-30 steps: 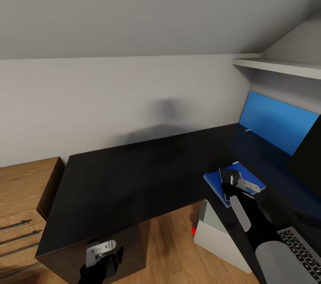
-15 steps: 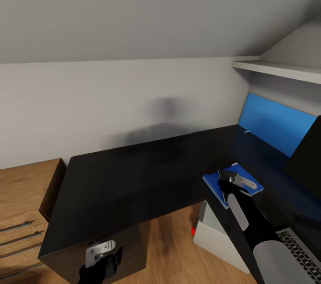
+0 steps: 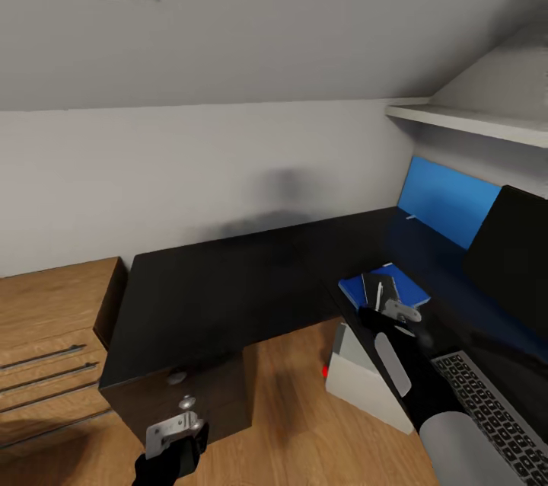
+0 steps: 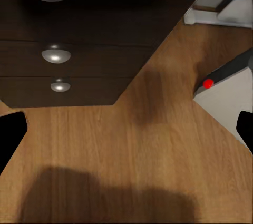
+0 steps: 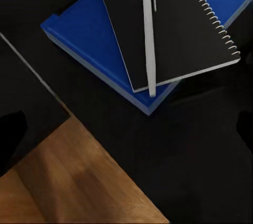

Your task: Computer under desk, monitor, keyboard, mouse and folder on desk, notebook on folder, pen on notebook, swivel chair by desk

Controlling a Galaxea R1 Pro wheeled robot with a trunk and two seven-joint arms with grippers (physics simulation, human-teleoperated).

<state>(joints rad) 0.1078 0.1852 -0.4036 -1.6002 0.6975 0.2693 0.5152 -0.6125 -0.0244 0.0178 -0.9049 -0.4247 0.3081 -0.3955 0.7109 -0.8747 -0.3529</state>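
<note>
Soft, even light — sharp renders; a blurry shadow darkens the floor.

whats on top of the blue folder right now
The dark spiral notebook lies on the blue folder, with the white pen on the notebook. The folder's middle is covered by them.

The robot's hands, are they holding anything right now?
No, nothing is held. The right gripper hovers open near the pen, which lies loose on the notebook atop the folder. The left gripper is open over the floor.
</note>
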